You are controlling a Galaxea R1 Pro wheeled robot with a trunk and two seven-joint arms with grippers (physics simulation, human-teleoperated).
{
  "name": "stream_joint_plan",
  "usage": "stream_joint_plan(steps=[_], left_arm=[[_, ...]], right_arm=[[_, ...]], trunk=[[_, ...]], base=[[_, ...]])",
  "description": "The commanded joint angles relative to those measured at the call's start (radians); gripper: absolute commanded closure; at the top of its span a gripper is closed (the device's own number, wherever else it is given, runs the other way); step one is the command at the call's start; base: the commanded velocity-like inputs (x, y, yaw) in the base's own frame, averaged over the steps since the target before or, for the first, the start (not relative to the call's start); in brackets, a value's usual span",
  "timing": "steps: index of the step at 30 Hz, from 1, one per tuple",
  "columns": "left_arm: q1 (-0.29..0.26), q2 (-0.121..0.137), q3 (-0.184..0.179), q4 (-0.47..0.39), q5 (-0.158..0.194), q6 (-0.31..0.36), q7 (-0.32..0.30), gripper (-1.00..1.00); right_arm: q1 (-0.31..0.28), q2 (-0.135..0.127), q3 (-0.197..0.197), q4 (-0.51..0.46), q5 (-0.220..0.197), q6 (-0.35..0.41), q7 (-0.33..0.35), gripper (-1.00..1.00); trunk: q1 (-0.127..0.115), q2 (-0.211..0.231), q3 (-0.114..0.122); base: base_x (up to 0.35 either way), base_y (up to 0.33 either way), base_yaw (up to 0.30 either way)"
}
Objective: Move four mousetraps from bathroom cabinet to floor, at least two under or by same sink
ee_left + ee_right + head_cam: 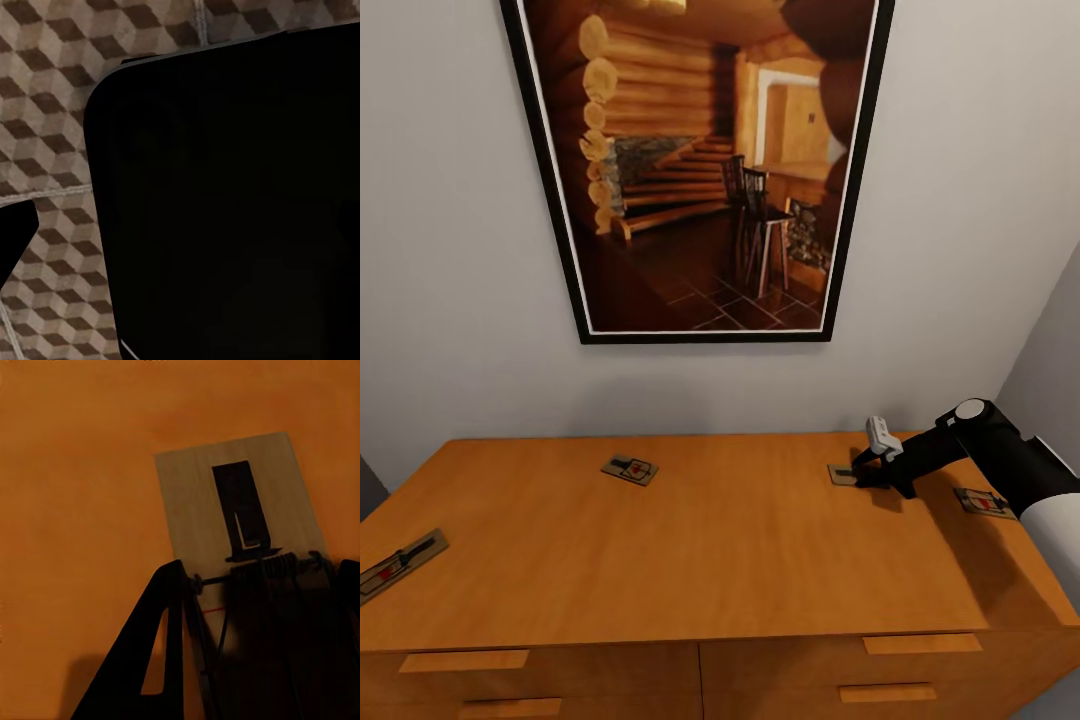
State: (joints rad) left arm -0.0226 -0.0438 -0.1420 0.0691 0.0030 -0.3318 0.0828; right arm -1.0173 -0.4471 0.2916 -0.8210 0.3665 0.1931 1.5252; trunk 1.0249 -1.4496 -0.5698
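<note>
Four mousetraps lie flat on the orange-brown cabinet (740,560) top. One mousetrap (629,468) is at the middle back, another (398,564) at the far left edge, and one (985,502) at the far right beside my right forearm. My right gripper (863,472) is down on the last mousetrap (842,475), near the back right. In the right wrist view its dark fingers (161,645) press against both long edges of this tan board (225,502). The left wrist view looks down at the cube-patterned bathroom floor (52,90), with a dark wedge at the frame edge. The sink is out of view.
A large framed picture (700,170) of a log cabin hangs on the pale wall behind the cabinet. Drawer fronts with bar handles (922,643) face me below the top. A big black rounded body (232,202) blocks most of the left wrist view.
</note>
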Motion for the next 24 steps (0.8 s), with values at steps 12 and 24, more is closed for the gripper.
stream_joint_plan(steps=[12,24], left_arm=[[-0.002,-0.001,-0.008,0.005,-0.001,-0.007,0.003,-1.0],[-0.002,-0.001,-0.008,0.005,-0.002,-0.009,0.003,-1.0]], right_arm=[[0.0,-0.004,-0.008,-0.153,0.002,0.343,0.015,1.0],[0.0,-0.007,-0.018,-0.263,0.002,0.475,0.015,1.0]], trunk=[[0.0,0.0,-0.001],[0.0,0.0,-0.001]], base=[[0.0,0.0,0.0],[0.0,0.0,0.0]])
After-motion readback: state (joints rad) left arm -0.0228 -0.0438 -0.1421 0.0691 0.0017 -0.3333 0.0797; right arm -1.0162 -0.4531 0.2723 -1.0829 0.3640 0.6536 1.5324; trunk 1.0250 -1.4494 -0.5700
